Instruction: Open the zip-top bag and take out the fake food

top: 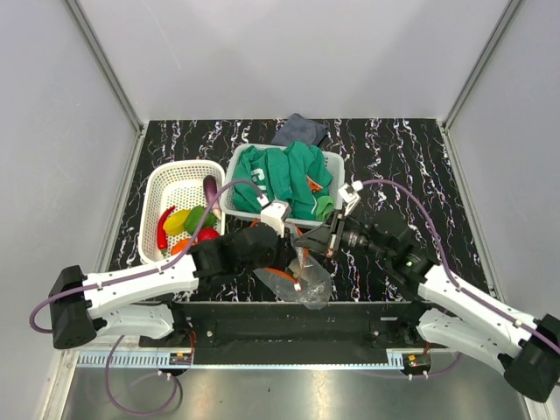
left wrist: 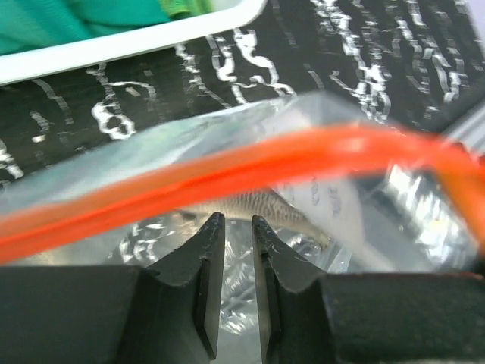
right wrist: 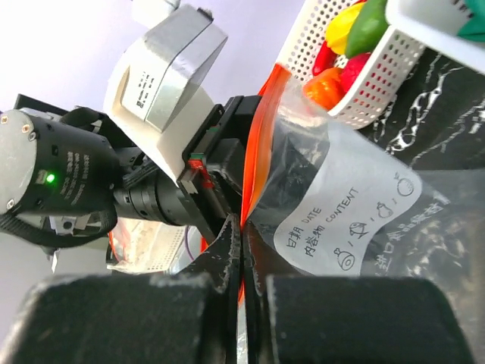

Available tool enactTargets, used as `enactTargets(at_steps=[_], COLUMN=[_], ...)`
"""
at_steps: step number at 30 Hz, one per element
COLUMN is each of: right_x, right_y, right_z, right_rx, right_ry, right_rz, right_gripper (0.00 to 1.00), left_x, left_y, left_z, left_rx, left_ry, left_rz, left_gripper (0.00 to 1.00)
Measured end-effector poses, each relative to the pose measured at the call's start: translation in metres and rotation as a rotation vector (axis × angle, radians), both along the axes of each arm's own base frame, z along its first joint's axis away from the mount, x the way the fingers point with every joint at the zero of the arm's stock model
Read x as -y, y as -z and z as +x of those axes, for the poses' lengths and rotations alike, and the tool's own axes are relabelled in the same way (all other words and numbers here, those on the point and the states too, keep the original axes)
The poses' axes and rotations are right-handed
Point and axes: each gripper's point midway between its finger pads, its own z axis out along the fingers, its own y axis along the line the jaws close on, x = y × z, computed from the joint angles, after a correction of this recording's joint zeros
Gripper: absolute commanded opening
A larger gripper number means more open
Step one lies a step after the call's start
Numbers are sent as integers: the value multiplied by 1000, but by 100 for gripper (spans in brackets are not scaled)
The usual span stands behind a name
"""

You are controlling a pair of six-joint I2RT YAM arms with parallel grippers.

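Note:
The clear zip-top bag (top: 306, 284) hangs above the table's near edge between both grippers. My right gripper (right wrist: 242, 221) is shut on its orange zip strip (right wrist: 261, 144), and it comes in from the right in the top view (top: 304, 243). My left gripper (left wrist: 236, 220) sits just below the strip (left wrist: 227, 171), its jaws narrowly apart with crinkled film showing in the gap. It reaches in from the left (top: 287, 259). A pale scaly shape (left wrist: 261, 203) shows through the film. Fake food (top: 182, 223) lies in the white perforated basket (top: 153, 210).
A second white basket (top: 335, 166) behind the bag holds a green garment (top: 284, 175), and its rim (left wrist: 136, 42) lies close beyond the bag. A dark cloth (top: 299, 129) lies at the back. White walls enclose the black marbled table (top: 411, 157).

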Motion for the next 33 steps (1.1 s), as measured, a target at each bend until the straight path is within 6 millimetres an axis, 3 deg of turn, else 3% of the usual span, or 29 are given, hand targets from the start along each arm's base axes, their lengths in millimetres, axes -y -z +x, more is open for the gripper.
enactTargets(at_steps=[7,11,13,16,20,24,26,33], right_x=[-37,-40,-39,-33,-20,-9,-4,4], right_y=[4,1,4,22,49,54,52,52], right_z=[7,12,13,12,6,2,1,0], right_rx=[-10,16,21,4,-29,-36,-27,-20], right_ry=[-56,-44,-34,-13,19,48,62,85], right_rz=[-17,-16,-16,-35,-75,-93,-93,-113], right_gripper=[0,0,0,0,0,0,0,0], left_x=[-32,-39,-40,-46,-53,-45,-38,-23], left_y=[-2,-15,-11,13,61,82,88,107], left_z=[15,21,24,23,11,7,7,-4], left_rx=[37,55,44,15,-62,-116,-133,-199], left_ry=[-94,-122,-139,-156,-149,-141,-142,-136], left_rz=[84,53,45,61,113,123,120,120], left_gripper=[28,21,20,20,18,13,16,47])
